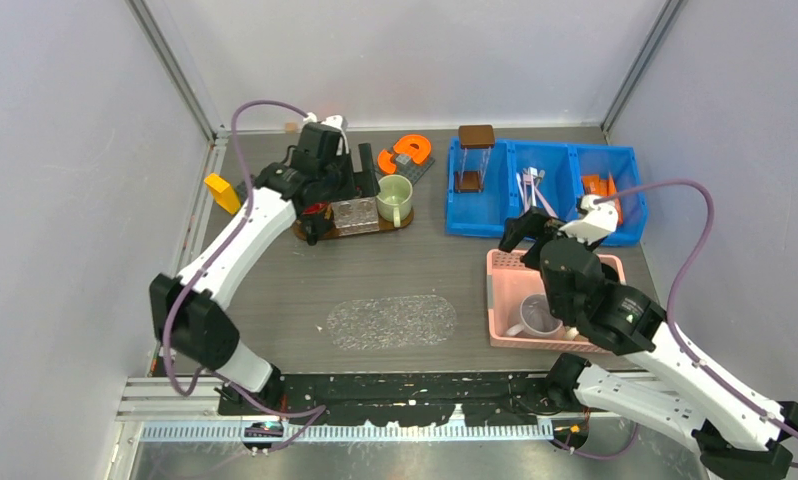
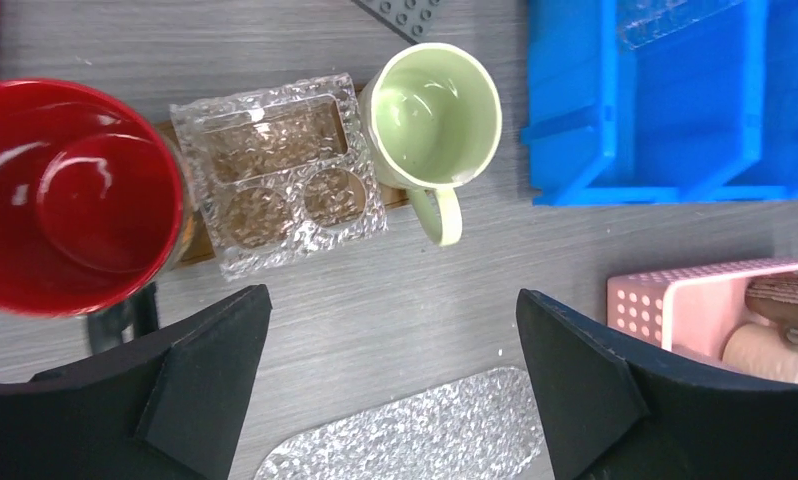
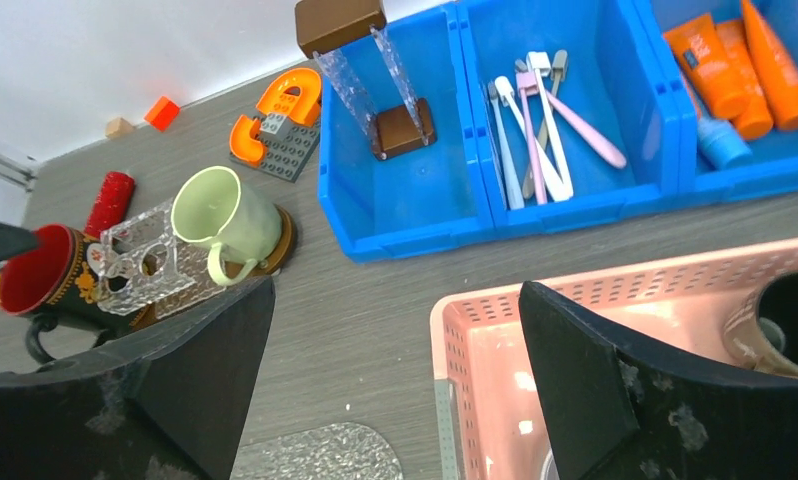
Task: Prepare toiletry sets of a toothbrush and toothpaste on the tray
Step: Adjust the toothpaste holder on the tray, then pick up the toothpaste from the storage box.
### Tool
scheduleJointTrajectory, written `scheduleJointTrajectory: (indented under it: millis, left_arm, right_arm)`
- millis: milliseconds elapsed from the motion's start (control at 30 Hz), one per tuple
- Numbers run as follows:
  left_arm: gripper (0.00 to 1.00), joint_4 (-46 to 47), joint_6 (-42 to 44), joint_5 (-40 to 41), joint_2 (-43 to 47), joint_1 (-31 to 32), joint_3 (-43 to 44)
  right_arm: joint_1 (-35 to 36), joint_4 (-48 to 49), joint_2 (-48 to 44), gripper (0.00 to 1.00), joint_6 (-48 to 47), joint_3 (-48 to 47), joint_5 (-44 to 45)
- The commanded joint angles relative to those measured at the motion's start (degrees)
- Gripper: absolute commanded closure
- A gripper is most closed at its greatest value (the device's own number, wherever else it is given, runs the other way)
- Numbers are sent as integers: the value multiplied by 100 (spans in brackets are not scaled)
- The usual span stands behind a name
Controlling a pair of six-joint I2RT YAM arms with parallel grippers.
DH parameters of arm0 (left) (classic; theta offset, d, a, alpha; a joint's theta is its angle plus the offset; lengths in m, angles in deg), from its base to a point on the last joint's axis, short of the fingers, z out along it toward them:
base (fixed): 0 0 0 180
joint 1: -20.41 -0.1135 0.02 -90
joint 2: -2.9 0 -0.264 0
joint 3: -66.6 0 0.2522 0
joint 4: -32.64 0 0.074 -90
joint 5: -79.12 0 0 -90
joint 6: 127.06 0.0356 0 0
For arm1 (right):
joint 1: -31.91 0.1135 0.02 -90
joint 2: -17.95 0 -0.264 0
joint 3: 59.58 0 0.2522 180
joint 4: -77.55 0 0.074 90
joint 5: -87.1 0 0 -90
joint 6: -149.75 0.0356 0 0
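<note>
Several white and pink toothbrushes (image 3: 535,120) lie in the middle compartment of the blue bin (image 3: 415,225). Orange toothpaste tubes (image 3: 750,70) lie in its right compartment. At the back left a brown tray (image 1: 310,233) carries a red mug (image 2: 70,190), a clear holder (image 2: 275,175) with empty slots and a pale green mug (image 2: 430,115). My left gripper (image 2: 392,300) hangs open above the table just in front of that tray, with nothing between its fingers. My right gripper (image 3: 395,290) is open over the left rim of a pink basket (image 3: 595,290), also holding nothing.
A clear bumpy oval mat (image 1: 392,322) lies mid-table. The pink basket holds a pale mug (image 1: 535,315). The bin's left compartment holds a brown-topped clear stand (image 1: 473,160). An orange C-shaped block (image 1: 412,150) on a grey plate, a yellow block (image 1: 221,190) and a red cylinder (image 3: 108,200) sit at the back.
</note>
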Motion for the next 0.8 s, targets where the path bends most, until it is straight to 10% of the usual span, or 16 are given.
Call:
scheduleJointTrajectory:
  millis: [0,300,767]
  left_arm:
    - [1,-408,425,117,819,-98,115]
    - [0,-736,1340,646,2325,-179,-620]
    - [0,120,1784,1712,3940,191,-2624]
  right_arm:
    - [-100,-243,769,0,-663,-788,7]
    - [-2618,-499,2248,0,-842,-1758,-2204]
    - [-5407,-359,4464,13,-803,-2621,-2982]
